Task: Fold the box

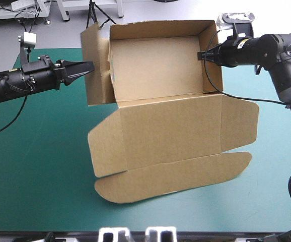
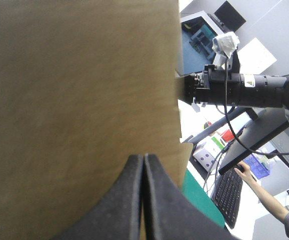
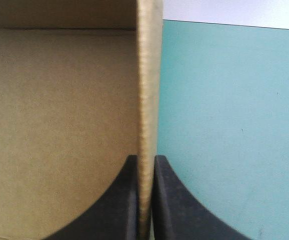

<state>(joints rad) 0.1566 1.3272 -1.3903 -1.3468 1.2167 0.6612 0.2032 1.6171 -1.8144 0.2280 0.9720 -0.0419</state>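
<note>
While one box (image 1: 170,131) was held above the teal-green cover (image 1: 34,166), long axis near-to-far, open tray farthest, lid flat nearer, two grippers flanked it: the left gripper (image 1: 87,66) pressed together, the right gripper (image 1: 202,54) pinching its right wall.

The right claw (image 3: 145,159) pinches the box (image 3: 59,100) wall (edge-on).
</note>
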